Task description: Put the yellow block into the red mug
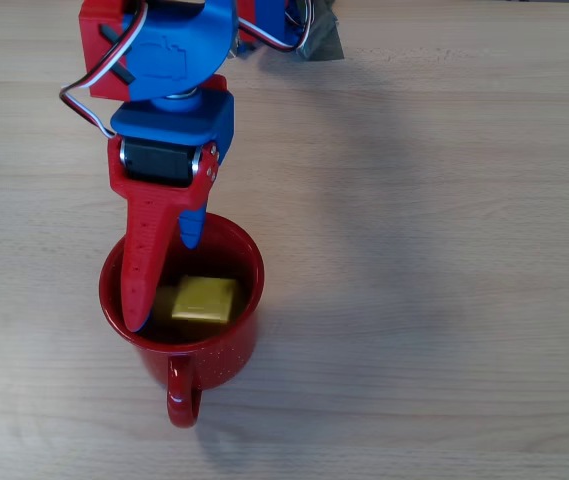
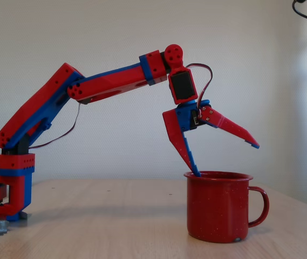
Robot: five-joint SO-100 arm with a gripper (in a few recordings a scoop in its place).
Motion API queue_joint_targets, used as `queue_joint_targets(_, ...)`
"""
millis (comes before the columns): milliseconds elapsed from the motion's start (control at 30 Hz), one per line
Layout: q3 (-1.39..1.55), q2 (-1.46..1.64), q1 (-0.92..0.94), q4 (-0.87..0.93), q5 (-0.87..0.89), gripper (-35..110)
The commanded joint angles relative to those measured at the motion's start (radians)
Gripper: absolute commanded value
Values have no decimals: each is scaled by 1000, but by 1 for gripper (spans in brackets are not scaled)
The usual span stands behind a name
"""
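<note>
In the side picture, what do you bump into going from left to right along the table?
Arm base → lower finger dipping at the rim → red mug → mug handle.

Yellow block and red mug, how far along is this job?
Done, it seems: the yellow block lies inside the red mug in the overhead view. In hand: nothing; the hand is open over the rim in the fixed view, one finger dipping just inside. Left: probably only lifting the arm clear.
</note>
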Motion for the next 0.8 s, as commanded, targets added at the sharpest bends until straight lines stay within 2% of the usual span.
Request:
queue_joint_targets(0, -23, 92, 28, 6, 3, 49)
queue_joint_targets(400, -11, 187, 34, -46, -40, 48)
queue_joint_targets(533, 28, 255, 34, -91, -51, 24)
queue_joint_targets(633, 61, 308, 34, -120, -40, 0)
queue_joint_targets(767, 114, 387, 34, -130, -14, 0)
